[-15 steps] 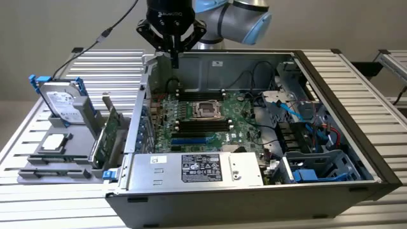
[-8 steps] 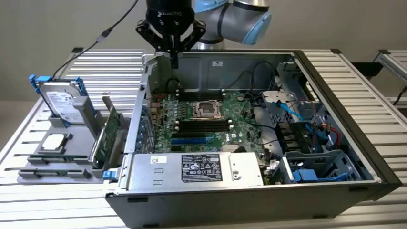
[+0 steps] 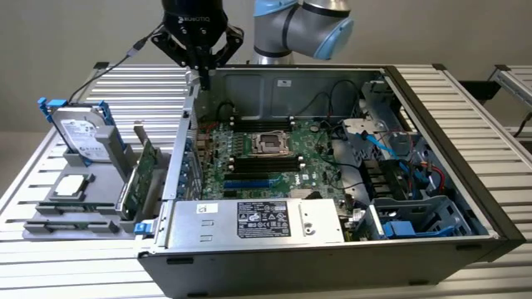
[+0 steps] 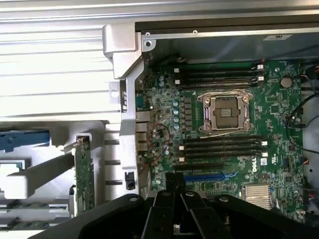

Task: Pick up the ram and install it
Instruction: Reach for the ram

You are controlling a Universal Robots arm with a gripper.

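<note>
Green ram [image 3: 75, 225] in grey holder [image 3: 50, 236] beside case [image 3: 470, 187], well apart from gripper [image 3: 203, 75], closed tight, empty

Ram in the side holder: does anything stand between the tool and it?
Nothing covers the ram, which lies low in the grey holder outside the case. The tool hangs above the case's wall. On a straight line between them stands the upright expansion card.
</note>
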